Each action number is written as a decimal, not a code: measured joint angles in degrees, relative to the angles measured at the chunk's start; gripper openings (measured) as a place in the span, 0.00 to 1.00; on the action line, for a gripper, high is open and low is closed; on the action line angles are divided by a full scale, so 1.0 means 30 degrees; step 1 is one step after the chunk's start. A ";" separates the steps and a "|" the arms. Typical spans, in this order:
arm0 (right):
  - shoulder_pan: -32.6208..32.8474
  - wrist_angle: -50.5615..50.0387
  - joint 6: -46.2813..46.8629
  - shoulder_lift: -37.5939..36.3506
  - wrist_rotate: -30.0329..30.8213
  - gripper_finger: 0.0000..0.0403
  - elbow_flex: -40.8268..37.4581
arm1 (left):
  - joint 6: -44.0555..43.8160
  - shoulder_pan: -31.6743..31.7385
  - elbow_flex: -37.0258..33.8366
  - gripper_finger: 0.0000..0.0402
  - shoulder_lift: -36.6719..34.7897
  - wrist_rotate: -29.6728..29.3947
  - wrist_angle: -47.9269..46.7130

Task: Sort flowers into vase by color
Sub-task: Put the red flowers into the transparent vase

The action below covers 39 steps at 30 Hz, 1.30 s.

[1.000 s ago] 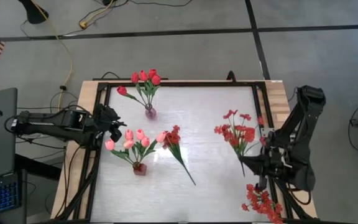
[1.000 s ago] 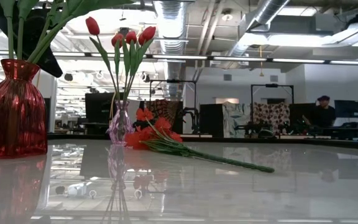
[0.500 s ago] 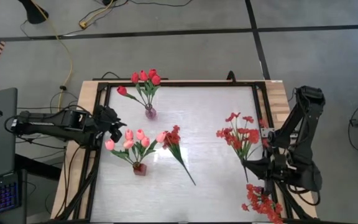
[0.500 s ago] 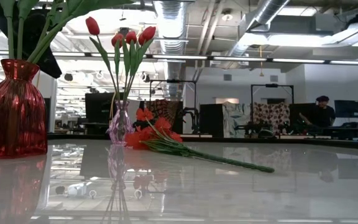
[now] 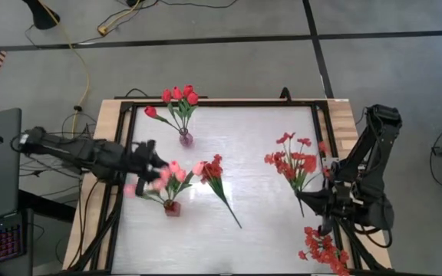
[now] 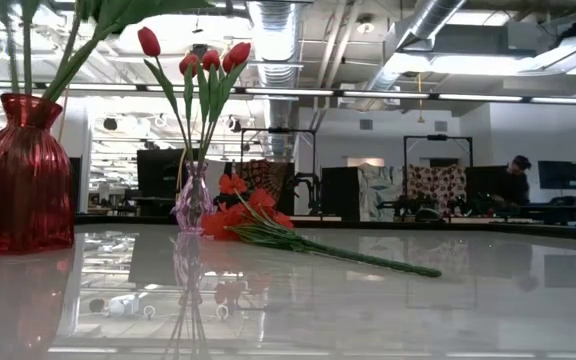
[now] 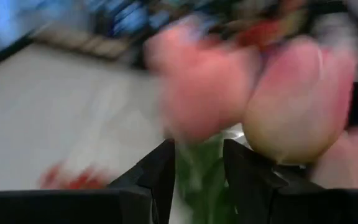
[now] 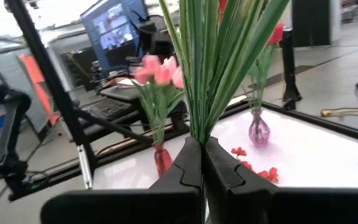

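Flowers sit in two vases: pink tulips in the red vase, red tulips in the clear vase. One red spray lies on the table to the right of them. The left gripper reaches in from the left edge among the pink tulips; its wrist view shows parted fingers around green stems, blurred. The right gripper, near the right edge, is clenched on another spray; its wrist view shows stems rising from closed fingers. More sprays lie at the right corner.
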 joint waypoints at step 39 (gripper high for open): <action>-0.0216 -0.0125 -0.0255 0.0007 -0.0962 0.07 0.0000 | 0.4018 -0.0145 1.0805 0.31 0.4002 -0.0434 -0.3729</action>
